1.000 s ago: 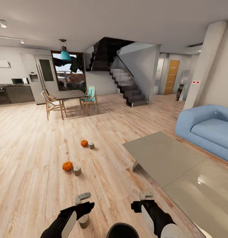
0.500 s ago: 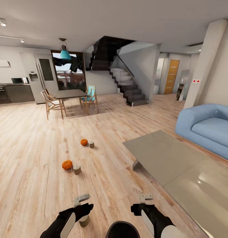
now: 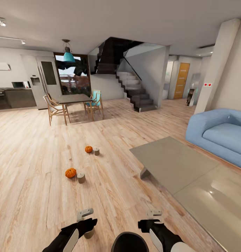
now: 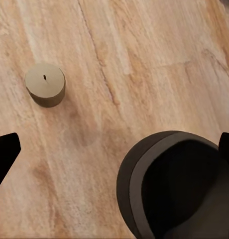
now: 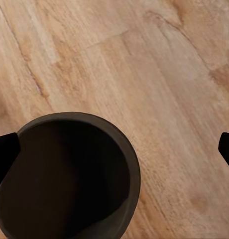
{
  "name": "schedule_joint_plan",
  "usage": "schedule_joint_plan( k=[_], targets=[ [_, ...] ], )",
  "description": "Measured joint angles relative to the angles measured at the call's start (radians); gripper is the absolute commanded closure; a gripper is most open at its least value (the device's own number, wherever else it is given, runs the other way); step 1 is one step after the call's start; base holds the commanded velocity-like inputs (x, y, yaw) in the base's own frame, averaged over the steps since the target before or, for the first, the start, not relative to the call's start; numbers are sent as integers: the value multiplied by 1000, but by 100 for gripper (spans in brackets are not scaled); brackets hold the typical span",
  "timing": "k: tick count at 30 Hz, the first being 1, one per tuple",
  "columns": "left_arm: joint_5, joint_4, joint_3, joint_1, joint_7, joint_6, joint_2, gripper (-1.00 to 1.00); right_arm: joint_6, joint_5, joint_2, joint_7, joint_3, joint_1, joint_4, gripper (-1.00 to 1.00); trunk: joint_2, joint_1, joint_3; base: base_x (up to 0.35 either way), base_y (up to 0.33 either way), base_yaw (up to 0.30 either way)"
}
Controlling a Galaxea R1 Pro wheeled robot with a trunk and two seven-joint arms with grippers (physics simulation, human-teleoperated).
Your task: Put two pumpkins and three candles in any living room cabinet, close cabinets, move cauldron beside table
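— Both hands are seen at the bottom of the head view: the left hand [image 3: 84,213] at about 7 o'clock, the right hand [image 3: 154,212] at about 5 o'clock. How are they set?

— Each is spread wide with nothing held. In the wrist views the dark fingertips [image 4: 5,154] of the left and those of the right [image 5: 5,152] are found at opposite edges, with wooden floor [image 3: 36,157] and part of the cauldron between them.

— Where is the cauldron placed?

— The cauldron [image 3: 129,243] is seen on the floor at 6 o'clock in the head view, between the two arms. Its dark rim is also caught by the left wrist camera [image 4: 179,189] and by the right wrist camera [image 5: 64,179].

— And the candles?

— One candle [image 3: 89,232] is partly hidden just beneath the left hand; it is shown upright on the floor in the left wrist view [image 4: 45,84], apart from the cauldron. A second candle [image 3: 81,177] is stood just beside the near pumpkin [image 3: 70,173], at about 10 o'clock from the hands. A third candle [image 3: 96,151] is set just beside the far pumpkin [image 3: 88,149], farther off toward 11 o'clock.

— Is the worktop near?

— The grey-beige worktop [image 3: 176,164] is laid out toward 2 o'clock, well apart from the pumpkins, with a blue sofa [image 3: 218,134] beyond it at 3 o'clock.
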Motion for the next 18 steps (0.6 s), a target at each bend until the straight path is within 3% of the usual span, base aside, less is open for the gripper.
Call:
schedule_joint_plan(
  k=[6, 18],
  targets=[
    [2, 9, 5, 0, 0, 0, 13, -100, 3, 3, 0, -4, 2, 0, 1, -100, -42, 23, -19, 0, 0, 0],
    [-4, 13, -2, 0, 0, -2, 11, -100, 1, 4, 0, 0, 2, 0, 1, -100, -126, 69, -56, 0, 0, 0]
  ],
)
